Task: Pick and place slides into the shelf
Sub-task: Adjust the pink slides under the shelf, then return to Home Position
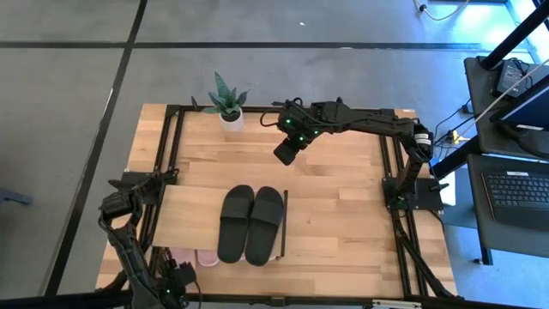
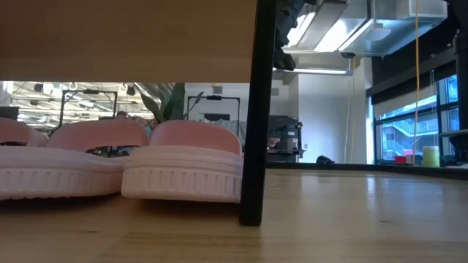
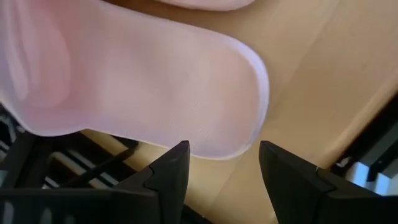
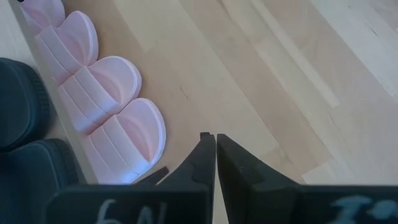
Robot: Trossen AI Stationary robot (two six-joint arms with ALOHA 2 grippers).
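Note:
A black pair of slides [image 1: 250, 225] lies side by side on the shelf's light-wood top board [image 1: 184, 215]. Several pale pink slides [image 4: 106, 106] sit in a row on the tabletop under that board, soles down; the low view shows them [image 2: 183, 164] beside the shelf's black leg [image 2: 256, 109]. My left gripper [image 3: 224, 155] is open at the table's near left corner, its fingers on either side of the rounded end of a pink slide [image 3: 143, 87]. My right gripper [image 4: 214, 142] is shut and hovers over bare tabletop beyond the shelf [image 1: 287, 151]. My left gripper has its open fingertips [image 3: 180, 152] right at the rounded end edge [image 3: 217, 149] of the pink slide, which lies on the tabletop. Whether they touch it I cannot tell.
A potted plant [image 1: 227, 101] stands at the table's far edge. A black metal frame [image 1: 171, 137] runs along the table's left, far and right sides. Bare planks [image 1: 343, 197] lie between the shelf and the right arm's base.

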